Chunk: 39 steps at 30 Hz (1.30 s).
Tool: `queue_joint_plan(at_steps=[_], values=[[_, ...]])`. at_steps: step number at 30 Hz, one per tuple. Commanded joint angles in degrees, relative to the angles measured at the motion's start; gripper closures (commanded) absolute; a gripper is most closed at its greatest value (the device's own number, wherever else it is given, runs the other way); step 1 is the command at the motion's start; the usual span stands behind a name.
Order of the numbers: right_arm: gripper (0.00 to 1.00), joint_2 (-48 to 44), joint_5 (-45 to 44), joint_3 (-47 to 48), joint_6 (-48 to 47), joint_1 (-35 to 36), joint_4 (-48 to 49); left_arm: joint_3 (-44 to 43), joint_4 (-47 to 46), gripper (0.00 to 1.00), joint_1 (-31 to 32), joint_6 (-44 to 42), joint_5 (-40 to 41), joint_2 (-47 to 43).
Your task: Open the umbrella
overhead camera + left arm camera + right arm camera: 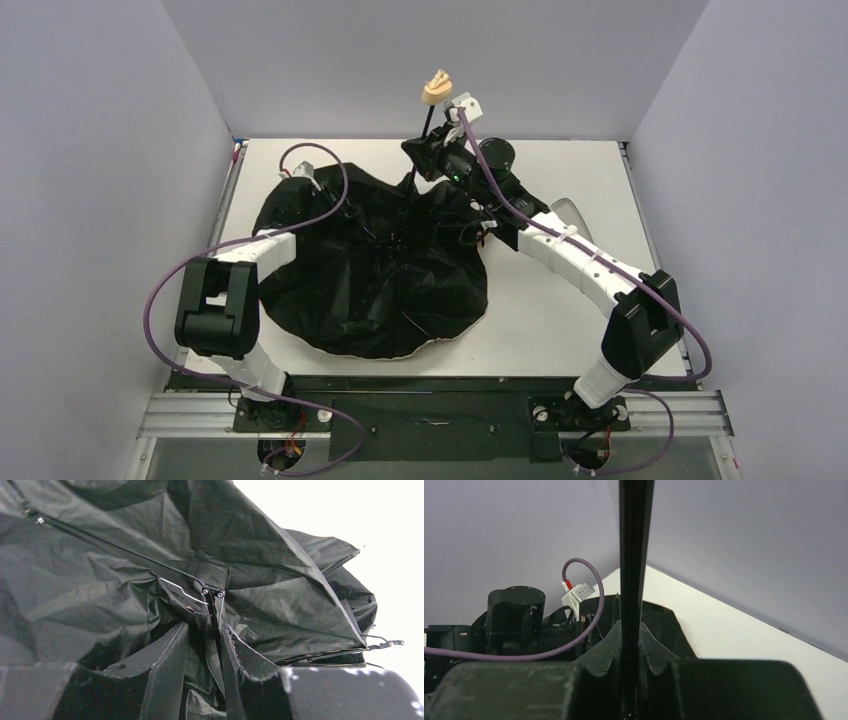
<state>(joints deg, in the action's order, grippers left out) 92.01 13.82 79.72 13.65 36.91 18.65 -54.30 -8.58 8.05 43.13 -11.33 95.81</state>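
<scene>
The umbrella (380, 270) lies spread on the table, black lining up, with a thin peach-tan edge at the front. Its thin black shaft (430, 125) rises to a small tan handle (437, 88) at the back. My right gripper (425, 155) is shut on the shaft; in the right wrist view the shaft (634, 555) stands between the fingertips (610, 647). My left gripper (305, 178) is inside the canopy, back and left of its middle. In the left wrist view it (206, 635) is part open around a black rib (212, 607) and a fold of fabric (100, 590).
Grey walls close in the white table (560, 320) on three sides. A clear plastic object (568, 212) lies just behind the right forearm. Purple cables loop over both arms. The left arm's wrist (519, 615) shows in the right wrist view.
</scene>
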Motion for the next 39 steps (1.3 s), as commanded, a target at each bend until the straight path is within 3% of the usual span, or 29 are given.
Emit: queue_joint_plan(at_steps=[1,5,7,9,12,16,22,26,33,39], values=[[1.0,-6.8,1.4,5.0,2.3,-2.3,6.8,-2.2,4.7,0.73,-3.6,-3.7,5.4,0.2],[1.0,-6.8,3.0,4.3,2.3,-3.2,6.0,-3.9,4.7,0.74,-6.6,-6.4,4.2,1.0],[1.0,-6.0,5.0,4.5,2.8,-3.2,5.5,-5.4,3.2,0.69,-7.4,-8.2,0.1,1.4],[1.0,-4.0,6.8,5.1,3.8,-2.9,5.6,-5.8,-0.9,0.57,-7.6,-9.3,-6.8,0.9],[1.0,-1.7,8.0,6.2,4.4,-2.0,6.2,-3.8,-13.6,0.3,-7.3,-10.6,-16.5,-3.3],[1.0,1.5,8.5,8.5,6.8,-1.6,7.5,-3.1,-19.9,0.15,-7.2,-15.9,-23.5,-7.7],[1.0,4.2,10.3,12.2,6.4,-0.9,5.5,0.5,-19.8,0.1,-4.9,-27.6,-26.4,-14.7],[1.0,4.8,11.8,13.2,3.6,-0.6,2.2,2.4,-19.0,0.0,-4.4,-29.9,-24.5,-16.9],[1.0,3.8,13.1,13.4,-0.3,-0.6,-1.6,0.7,-16.5,0.03,-7.0,-31.8,-31.1,-19.8],[1.0,5.8,13.4,15.9,0.4,0.4,-2.9,0.1,-12.2,0.03,1.8,-43.5,-33.7,-23.4]])
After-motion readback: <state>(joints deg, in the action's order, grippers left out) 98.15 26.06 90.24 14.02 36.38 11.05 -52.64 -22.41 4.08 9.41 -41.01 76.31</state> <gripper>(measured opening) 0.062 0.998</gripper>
